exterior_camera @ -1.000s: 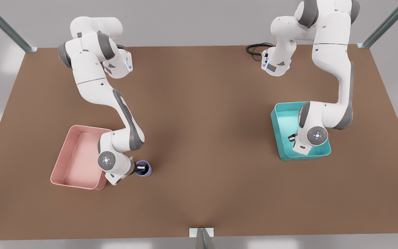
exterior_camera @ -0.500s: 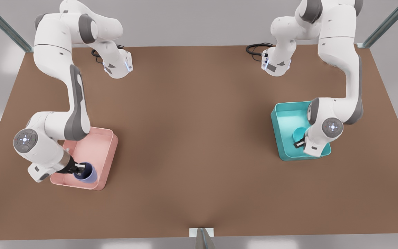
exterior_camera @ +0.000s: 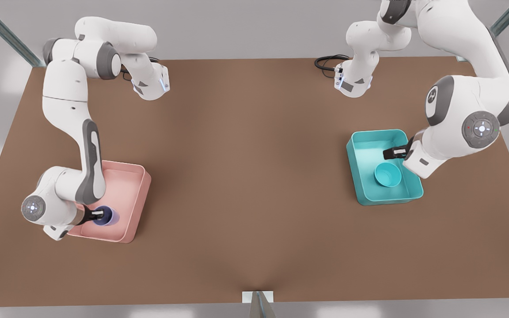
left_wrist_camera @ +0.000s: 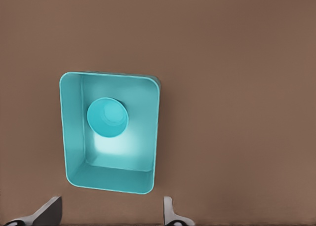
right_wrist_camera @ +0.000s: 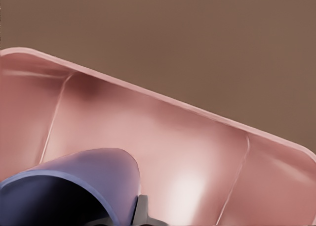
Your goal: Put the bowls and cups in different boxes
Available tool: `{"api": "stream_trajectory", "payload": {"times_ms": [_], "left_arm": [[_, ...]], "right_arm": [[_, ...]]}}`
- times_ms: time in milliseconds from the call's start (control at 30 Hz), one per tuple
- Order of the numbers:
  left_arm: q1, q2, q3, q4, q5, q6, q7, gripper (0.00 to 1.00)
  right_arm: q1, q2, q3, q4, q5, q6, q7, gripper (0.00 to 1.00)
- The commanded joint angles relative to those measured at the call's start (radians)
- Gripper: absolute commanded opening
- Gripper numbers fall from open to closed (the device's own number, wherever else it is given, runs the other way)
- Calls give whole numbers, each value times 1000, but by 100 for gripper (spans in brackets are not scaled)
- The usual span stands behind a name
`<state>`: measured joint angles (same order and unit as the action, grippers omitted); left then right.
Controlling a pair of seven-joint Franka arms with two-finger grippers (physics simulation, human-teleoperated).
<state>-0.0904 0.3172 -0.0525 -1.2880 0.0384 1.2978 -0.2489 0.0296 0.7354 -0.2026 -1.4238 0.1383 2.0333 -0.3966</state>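
The teal bowl point(exterior_camera: 388, 174) point(left_wrist_camera: 107, 117) lies upright inside the teal box point(exterior_camera: 354, 164) point(left_wrist_camera: 109, 180) on the front view's right. My left gripper point(exterior_camera: 391, 153) point(left_wrist_camera: 108, 218) hangs open above that box's far side, apart from the bowl and holding nothing. On the front view's left, the lavender cup point(exterior_camera: 105, 216) point(right_wrist_camera: 74, 191) sits low in the pink box point(exterior_camera: 127, 191) point(right_wrist_camera: 173, 152), near its front corner. My right gripper point(exterior_camera: 98, 215) is shut on the cup's rim, and one of its fingers point(right_wrist_camera: 141, 211) shows outside the wall.
Both arm bases point(exterior_camera: 150, 84) point(exterior_camera: 354, 81) stand at the table's back edge, with a black cable point(exterior_camera: 327, 62) beside the one on the right. A metal bracket point(exterior_camera: 257, 298) sits at the middle of the front edge. Brown tabletop point(exterior_camera: 254, 176) stretches between the boxes.
My right gripper carried the cup from the table beside the pink box into it and lowered it. My left gripper let go of the bowl in the teal box and rose away.
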Motion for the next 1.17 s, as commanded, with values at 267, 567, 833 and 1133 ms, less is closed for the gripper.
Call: {"api": "stream_trajectory", "payload": {"times_ms": [267, 567, 833, 1133], "left_arm": [[17, 6, -1, -66, -5, 14, 267, 100], [40, 10, 0, -66, -5, 26, 269, 100], [37, 10, 0, -66, -5, 29, 267, 100], [35, 10, 0, -66, -5, 29, 267, 100]], "right_arm": [[1, 2, 3, 2, 18, 27, -245, 100], [19, -109, 6, 11, 72, -183, -156, 100], [99, -525, -3, -23, -81, -650, 343, 100], [92, -570, 5, -50, -89, -648, 348, 100]]}}
